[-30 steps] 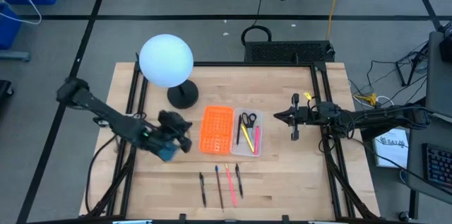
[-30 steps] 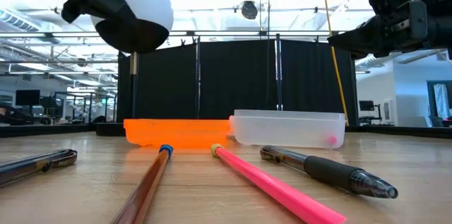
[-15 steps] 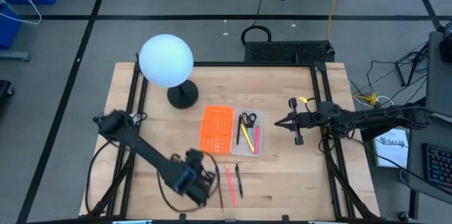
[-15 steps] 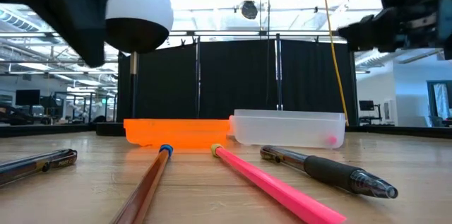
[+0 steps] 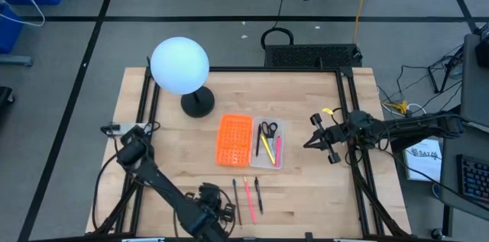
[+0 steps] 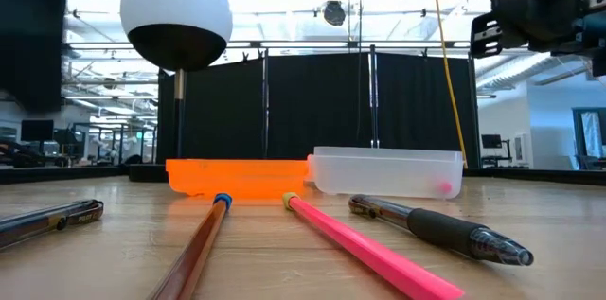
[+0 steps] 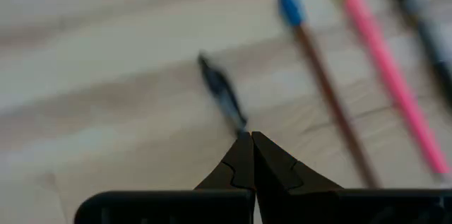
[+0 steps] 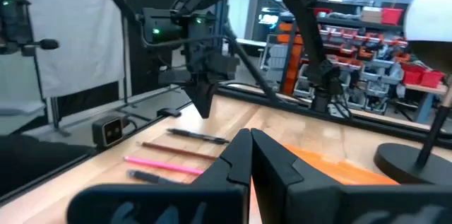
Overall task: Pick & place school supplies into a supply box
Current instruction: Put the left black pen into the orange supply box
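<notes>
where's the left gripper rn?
High view: the left gripper is at the table's front edge, shut, right beside the leftmost dark pen in the loose row, in front of the orange panel.

Left gripper (image 5: 216, 213) swung from beside the orange panel to the table's near edge, over the leftmost pen (image 7: 222, 97). Right gripper (image 5: 309, 144) moved slightly toward the near edge.

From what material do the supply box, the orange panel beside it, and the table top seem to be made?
Supply box: probably translucent plastic, milky and smooth; something pink shows through its wall.
Orange panel: likely glossy plastic; rows of small holes, bright uniform colour.
Table top: apparently wood, light, matte; joined planks with grain lines show.
</notes>
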`<state>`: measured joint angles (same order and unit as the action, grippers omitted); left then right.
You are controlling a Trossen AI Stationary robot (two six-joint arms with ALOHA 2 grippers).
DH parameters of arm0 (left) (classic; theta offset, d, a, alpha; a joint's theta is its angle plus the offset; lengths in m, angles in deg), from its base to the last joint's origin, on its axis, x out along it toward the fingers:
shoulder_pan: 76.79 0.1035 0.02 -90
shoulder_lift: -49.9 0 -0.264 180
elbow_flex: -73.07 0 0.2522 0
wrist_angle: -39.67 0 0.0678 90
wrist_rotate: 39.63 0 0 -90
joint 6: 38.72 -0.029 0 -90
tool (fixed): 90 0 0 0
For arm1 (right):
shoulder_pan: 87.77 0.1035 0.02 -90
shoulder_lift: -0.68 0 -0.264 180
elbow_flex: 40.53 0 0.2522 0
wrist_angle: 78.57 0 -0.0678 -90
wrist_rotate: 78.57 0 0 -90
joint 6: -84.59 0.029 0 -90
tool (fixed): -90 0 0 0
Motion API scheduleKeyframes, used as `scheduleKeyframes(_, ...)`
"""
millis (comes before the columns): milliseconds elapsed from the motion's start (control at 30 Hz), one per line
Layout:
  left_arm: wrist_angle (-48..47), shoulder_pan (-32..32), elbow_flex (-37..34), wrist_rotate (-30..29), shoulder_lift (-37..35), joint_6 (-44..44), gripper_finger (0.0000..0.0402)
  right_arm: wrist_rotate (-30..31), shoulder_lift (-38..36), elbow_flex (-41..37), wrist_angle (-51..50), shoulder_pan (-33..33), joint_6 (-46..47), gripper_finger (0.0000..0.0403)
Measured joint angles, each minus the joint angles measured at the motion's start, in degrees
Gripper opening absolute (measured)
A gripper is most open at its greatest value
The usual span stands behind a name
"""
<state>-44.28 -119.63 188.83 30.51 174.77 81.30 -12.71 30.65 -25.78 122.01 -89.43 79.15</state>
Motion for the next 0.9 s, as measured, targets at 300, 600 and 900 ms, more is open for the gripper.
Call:
scheduleKeyframes(300,1.4,2.0,0.0,8.0,2.3,-0.7,0.0021,0.1,-0.3,0.0,-0.3,0.8,-1.9,0.0)
scheduleKeyframes(600,6.0,2.5,-0.7,10.9,2.3,-4.9,0.0124,0.2,-0.3,0.0,-0.3,0.8,-1.3,0.0)
scheduleKeyframes(900,7.5,3.7,-0.7,11.3,3.0,-5.9,0.02,0.2,-0.3,0.0,-0.3,0.8,0.2,0.0)
